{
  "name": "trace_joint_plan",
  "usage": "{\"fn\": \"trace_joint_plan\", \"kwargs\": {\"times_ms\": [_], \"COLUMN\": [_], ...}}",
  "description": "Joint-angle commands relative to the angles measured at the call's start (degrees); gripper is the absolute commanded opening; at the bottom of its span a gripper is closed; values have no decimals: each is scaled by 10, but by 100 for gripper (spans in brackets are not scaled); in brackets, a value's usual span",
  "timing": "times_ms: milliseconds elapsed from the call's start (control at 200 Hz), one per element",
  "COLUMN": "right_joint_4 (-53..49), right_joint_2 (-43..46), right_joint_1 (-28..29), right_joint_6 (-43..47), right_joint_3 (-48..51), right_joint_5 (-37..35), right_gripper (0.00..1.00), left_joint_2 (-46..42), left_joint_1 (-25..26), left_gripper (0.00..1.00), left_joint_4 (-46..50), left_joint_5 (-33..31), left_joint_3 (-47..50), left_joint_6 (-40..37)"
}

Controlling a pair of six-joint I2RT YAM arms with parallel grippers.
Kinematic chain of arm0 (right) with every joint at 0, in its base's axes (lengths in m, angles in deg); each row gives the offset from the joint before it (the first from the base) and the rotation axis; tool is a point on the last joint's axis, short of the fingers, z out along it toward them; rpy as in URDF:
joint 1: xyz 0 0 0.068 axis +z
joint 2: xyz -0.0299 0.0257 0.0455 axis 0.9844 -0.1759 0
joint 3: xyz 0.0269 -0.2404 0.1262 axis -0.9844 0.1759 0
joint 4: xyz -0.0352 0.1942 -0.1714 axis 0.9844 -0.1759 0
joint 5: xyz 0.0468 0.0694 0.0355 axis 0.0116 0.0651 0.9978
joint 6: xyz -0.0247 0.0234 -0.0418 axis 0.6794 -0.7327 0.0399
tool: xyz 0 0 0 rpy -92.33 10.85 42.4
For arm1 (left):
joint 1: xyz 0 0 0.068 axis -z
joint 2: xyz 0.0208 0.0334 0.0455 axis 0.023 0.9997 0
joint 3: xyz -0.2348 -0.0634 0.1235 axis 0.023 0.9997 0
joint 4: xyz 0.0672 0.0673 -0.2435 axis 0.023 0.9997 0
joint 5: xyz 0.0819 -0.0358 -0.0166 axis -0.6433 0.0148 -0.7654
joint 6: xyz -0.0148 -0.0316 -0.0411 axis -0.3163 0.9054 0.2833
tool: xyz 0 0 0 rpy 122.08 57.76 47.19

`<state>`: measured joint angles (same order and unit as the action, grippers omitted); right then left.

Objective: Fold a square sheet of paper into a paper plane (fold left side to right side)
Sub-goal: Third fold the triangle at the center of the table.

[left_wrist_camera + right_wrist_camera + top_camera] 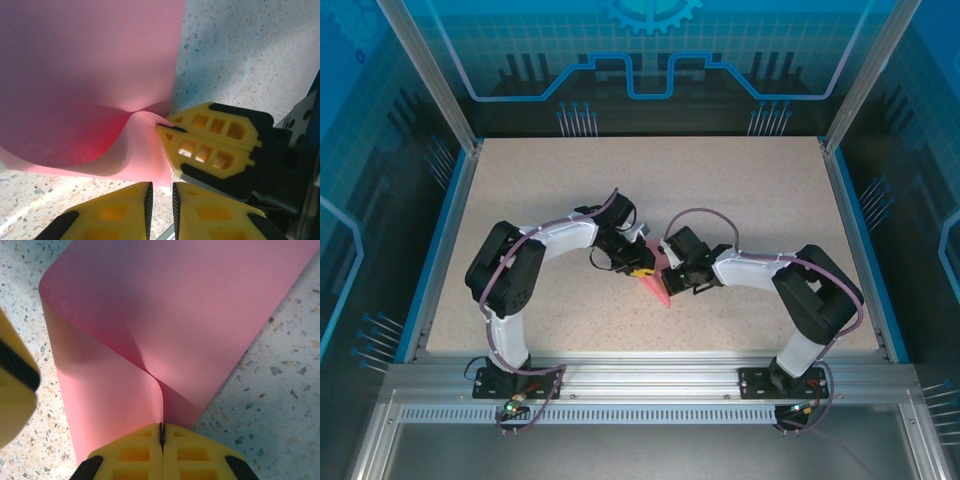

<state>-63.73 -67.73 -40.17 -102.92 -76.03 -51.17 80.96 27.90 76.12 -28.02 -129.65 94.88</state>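
The square sheet of paper (165, 315) is salmon-pink and curls over itself on the speckled table, seen small between the arms (659, 288). My right gripper (161, 426) is shut on the sheet's edge, where the paper rises in a pinched ridge. In the left wrist view the same right gripper (161, 128) bites the sheet (90, 75) from the right. My left gripper (161, 186) sits close to the sheet, its jaws a narrow gap apart with bare table showing between them. One left finger (15, 390) shows at the left of the right wrist view. The paper plane is out of view.
The speckled tabletop (740, 190) is framed by blue side rails and an aluminium front rail (650, 370). Both arms bend inward and meet mid-table, grippers almost touching (655, 268).
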Motion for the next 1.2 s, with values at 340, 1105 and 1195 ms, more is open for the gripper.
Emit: {"fn": "trace_joint_plan", "kwargs": {"times_ms": [340,1105,1195], "right_joint_4": [-72,-67,-71], "right_joint_2": [-28,-12,-1], "right_joint_1": [-2,-14,-16], "right_joint_6": [9,-8,-14], "right_joint_3": [7,-21,-47], "right_joint_5": [0,11,18], "right_gripper": [0,5,14], "left_joint_2": [35,63,66], "left_joint_1": [6,5,6], "left_gripper": [19,16,16], "left_joint_4": [2,13,13], "left_joint_5": [-25,-80,-86], "left_joint_3": [23,54,57], "left_joint_6": [10,15,18]}}
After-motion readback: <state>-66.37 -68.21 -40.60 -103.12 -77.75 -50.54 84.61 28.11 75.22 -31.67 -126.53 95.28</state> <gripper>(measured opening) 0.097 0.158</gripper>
